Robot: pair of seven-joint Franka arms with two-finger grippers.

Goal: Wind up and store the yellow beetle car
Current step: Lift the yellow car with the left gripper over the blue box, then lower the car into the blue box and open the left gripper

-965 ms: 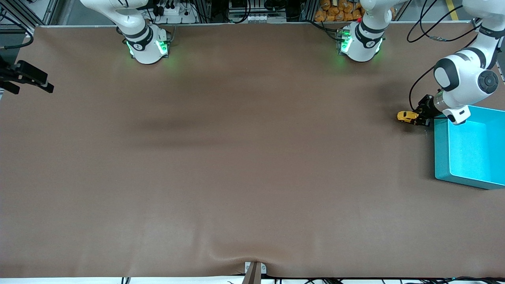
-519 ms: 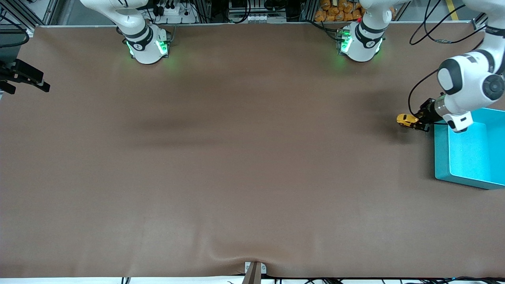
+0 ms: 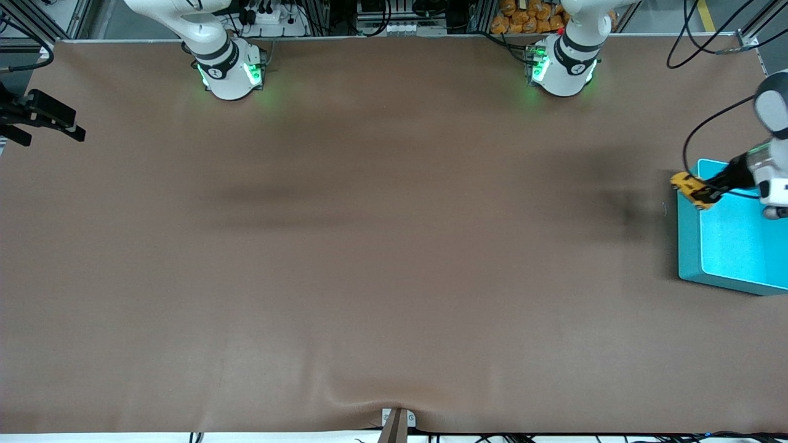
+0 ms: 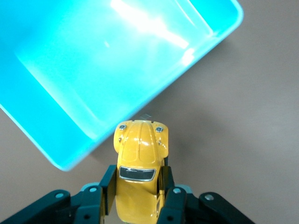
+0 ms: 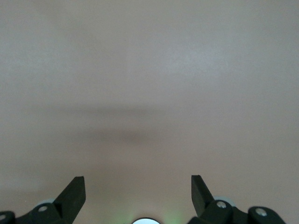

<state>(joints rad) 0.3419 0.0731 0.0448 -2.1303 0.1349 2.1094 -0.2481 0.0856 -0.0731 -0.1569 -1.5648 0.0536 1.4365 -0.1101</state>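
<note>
Transfer of the yellow beetle car (image 3: pixel 688 184) is in progress: a second ago it was held low at the bench beside the teal bin (image 3: pixel 732 243); now it is lifted and carried over the bin's wall at the corner nearest the arm bases. The car is clamped across its body between the fingers of the left hand (image 4: pixel 140 186), nose outward. Storage is judged close: the car must be brought over the bin's floor before release. The right hand (image 5: pixel 138 189) is held spread, waiting above bare bench. The bench (image 3: pixel 369 246) is covered with a brown mat, slightly rippled at its front edge. Cables and equipment are seen along the base side.
</note>
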